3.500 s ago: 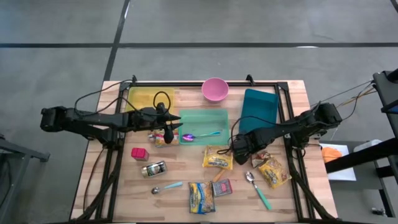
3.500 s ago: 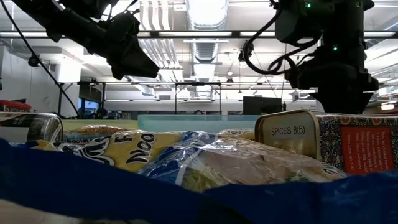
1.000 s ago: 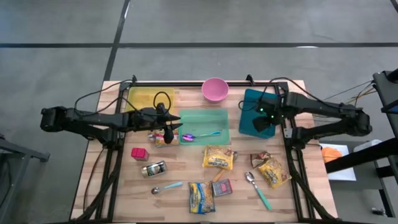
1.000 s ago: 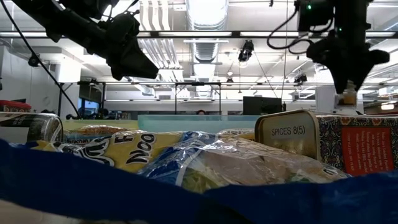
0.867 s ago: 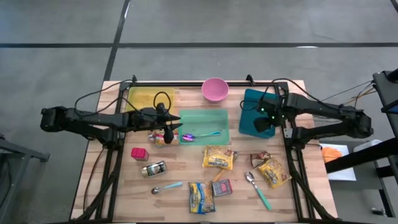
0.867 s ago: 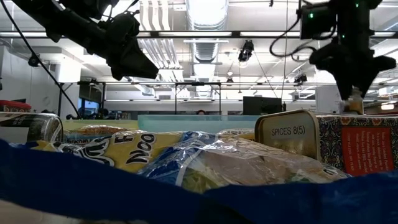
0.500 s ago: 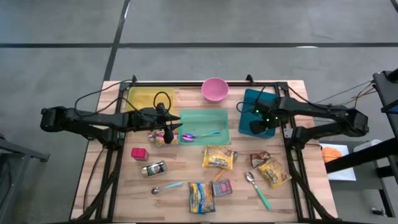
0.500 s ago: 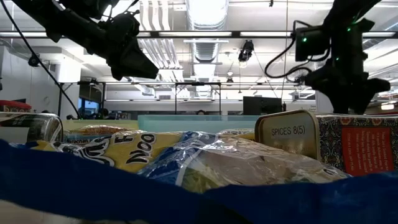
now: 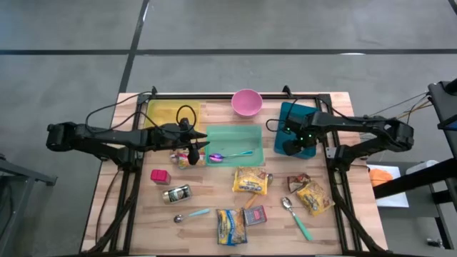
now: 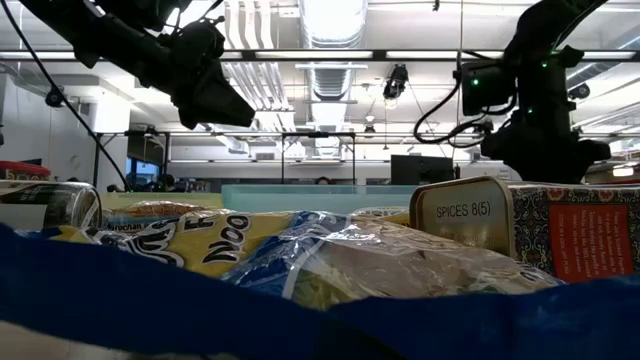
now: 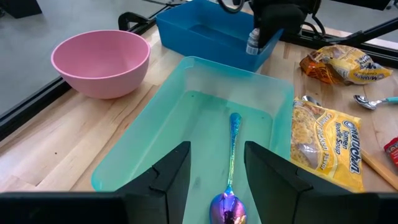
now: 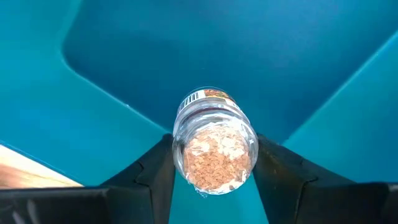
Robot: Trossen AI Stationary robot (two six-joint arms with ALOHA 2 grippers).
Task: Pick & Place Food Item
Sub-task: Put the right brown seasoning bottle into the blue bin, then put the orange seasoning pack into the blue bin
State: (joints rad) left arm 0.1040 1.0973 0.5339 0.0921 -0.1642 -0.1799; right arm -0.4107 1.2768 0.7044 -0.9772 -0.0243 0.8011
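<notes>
Via both wrists: right gripper (image 12: 214,163) clamping spice jar (image 12: 214,145) over blue bin (image 12: 124,74).

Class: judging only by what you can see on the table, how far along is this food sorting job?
Done: a spoon lies in the green bin.
In hand: the right gripper is shut on a spice jar over the blue bin, not yet released. The left gripper hangs open over the green bin.
Left: noodle packets, a spice tin, a can and three spoons remain on the table.
</notes>
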